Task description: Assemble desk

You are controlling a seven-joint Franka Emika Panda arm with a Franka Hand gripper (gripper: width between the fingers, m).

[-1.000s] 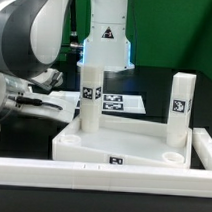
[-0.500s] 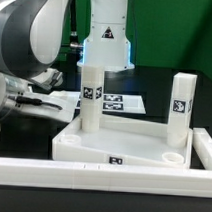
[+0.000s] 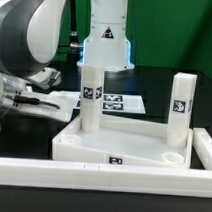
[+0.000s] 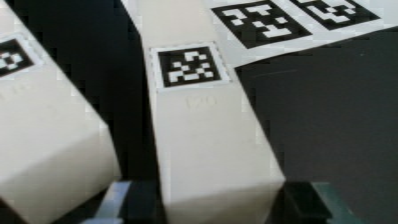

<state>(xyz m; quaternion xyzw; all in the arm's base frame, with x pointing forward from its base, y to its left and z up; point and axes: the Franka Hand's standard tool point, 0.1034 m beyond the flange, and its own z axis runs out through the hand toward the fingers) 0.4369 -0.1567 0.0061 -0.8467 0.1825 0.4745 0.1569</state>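
At the exterior view's left, the arm reaches in low over the black table (image 3: pixel 22 140), and its gripper (image 3: pixel 42 104) points toward the middle of the scene. From here the arm hides most of what the gripper has. The wrist view settles it: the gripper (image 4: pixel 222 203) is partly closed, with one dark finger (image 4: pixel 128 200) pressed to each long side of a white leg (image 4: pixel 205 130) whose square tag faces the camera. The held leg runs straight out from between the jaws. A second tagged white block (image 4: pixel 45 130) lies alongside it, with a dark gap between them.

Further along, the tabletop (image 3: pixel 112 146) lies flat near the table's front edge, just behind the long front rail (image 3: pixel 81 175). An upright leg (image 3: pixel 90 93) stands in its far left corner. Behind that leg, the marker board (image 3: pixel 122 100) lies flat on the table. At the tabletop's far right corner stands another upright leg (image 3: pixel 181 102). The round socket (image 3: pixel 172 155) at the near right corner shows its open rim. A side rail (image 3: pixel 203 148) runs beside the tabletop's right end.
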